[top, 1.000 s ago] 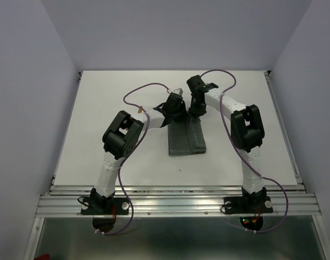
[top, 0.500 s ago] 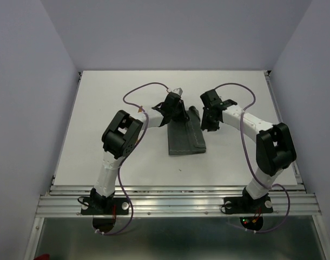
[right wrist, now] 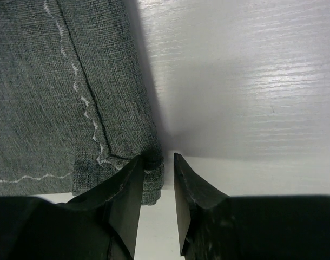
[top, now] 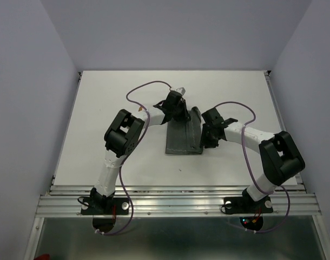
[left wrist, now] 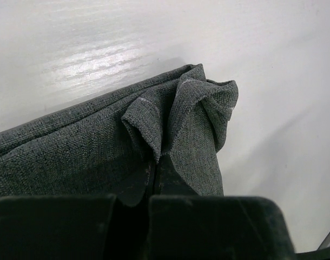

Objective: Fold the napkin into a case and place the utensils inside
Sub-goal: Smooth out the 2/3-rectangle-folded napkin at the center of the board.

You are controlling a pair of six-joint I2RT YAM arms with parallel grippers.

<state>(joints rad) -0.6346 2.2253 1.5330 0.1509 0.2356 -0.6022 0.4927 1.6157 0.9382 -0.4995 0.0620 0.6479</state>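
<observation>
The dark grey napkin [top: 182, 138] lies folded into a narrow strip in the middle of the white table. My left gripper [top: 176, 110] is shut on the strip's far end, and in the left wrist view the cloth [left wrist: 100, 141] bunches into a pinched fold right above the closed jaws [left wrist: 156, 173]. My right gripper [top: 207, 142] is low at the strip's near right corner. It is open a little, one finger over the hemmed cloth [right wrist: 46, 97] and the corner's edge sitting in the gap [right wrist: 166, 162]. The utensils are out of view.
Purple cables [top: 146, 86] loop over the table [top: 100, 108] behind the left arm and over the right forearm [top: 246, 116]. A metal rail [top: 176, 203] carries both arm bases along the near edge. Pale walls close in the table's sides and back.
The right arm swung from the strip's far end out to the right and back down to its near right corner. The left gripper kept its hold and the cloth shifted slightly.
</observation>
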